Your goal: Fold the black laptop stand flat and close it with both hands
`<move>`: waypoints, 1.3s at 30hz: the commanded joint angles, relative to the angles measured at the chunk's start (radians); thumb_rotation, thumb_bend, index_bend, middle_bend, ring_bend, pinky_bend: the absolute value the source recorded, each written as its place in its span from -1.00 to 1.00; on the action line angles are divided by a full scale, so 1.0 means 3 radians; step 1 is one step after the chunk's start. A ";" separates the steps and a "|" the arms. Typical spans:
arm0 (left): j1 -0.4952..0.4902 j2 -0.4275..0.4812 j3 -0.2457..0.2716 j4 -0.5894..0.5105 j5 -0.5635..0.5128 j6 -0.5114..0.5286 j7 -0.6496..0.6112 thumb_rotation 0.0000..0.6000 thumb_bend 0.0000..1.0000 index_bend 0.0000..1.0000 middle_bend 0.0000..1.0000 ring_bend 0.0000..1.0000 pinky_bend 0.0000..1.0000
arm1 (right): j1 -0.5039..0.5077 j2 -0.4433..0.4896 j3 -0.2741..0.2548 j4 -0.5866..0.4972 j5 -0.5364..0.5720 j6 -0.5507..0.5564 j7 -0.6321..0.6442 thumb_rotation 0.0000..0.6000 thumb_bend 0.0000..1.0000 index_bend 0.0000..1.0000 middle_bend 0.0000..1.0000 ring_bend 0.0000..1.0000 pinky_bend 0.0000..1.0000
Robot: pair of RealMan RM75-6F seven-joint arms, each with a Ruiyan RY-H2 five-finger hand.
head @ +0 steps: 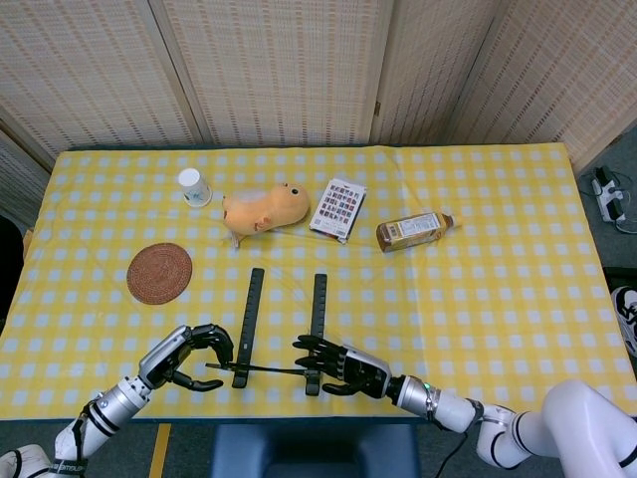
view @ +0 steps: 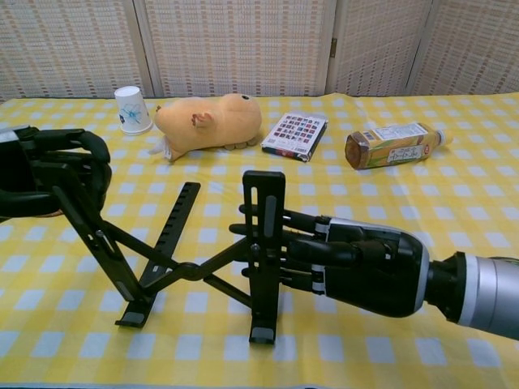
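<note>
Chest view: the black laptop stand [view: 199, 255] is seen still spread open at the near table edge, its crossed struts raised. The left hand [view: 49, 174] is curled around the stand's left upright. The right hand [view: 357, 263] is pressed against the right upright, fingers extended; a full grasp cannot be confirmed. Stiff, light, hinged bars are judged likely; the two uprights are the advised holds. Beyond the stand, a plush toy [view: 209, 117] is noted.

Paper cup [head: 194, 186], plush toy [head: 265, 207], card box [head: 337, 208], lying bottle [head: 414, 230], woven coaster [head: 159, 272]
</note>
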 commanded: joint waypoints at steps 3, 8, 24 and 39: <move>0.0002 -0.0008 0.0004 0.0012 0.0000 0.0006 -0.0014 1.00 -0.58 -0.10 0.07 -0.01 0.03 | -0.0017 -0.0026 -0.0024 0.0003 0.0011 -0.0006 0.0067 1.00 -0.28 -1.00 -0.90 -0.78 -1.00; 0.0002 -0.0009 0.0010 0.0017 0.0007 0.0013 -0.0023 1.00 -0.58 -0.10 0.07 -0.01 0.03 | -0.0032 -0.0035 -0.0037 -0.0005 0.0020 0.0008 0.0156 1.00 -0.28 -1.00 -0.90 -0.78 -1.00; 0.0008 -0.0003 0.0027 0.0015 0.0003 0.0009 0.0000 1.00 -0.58 -0.10 0.07 -0.02 0.03 | -0.0048 -0.0036 -0.0073 -0.0018 0.0016 0.0007 0.0231 1.00 -0.28 -1.00 -0.90 -0.78 -1.00; 0.0041 -0.0039 0.0010 0.0178 0.0070 0.0032 0.0619 1.00 -0.59 -0.43 -0.36 -0.62 -0.33 | 0.0036 0.0347 0.0034 -0.0495 -0.0160 0.0142 -0.0997 1.00 -0.28 -1.00 -0.90 -0.77 -1.00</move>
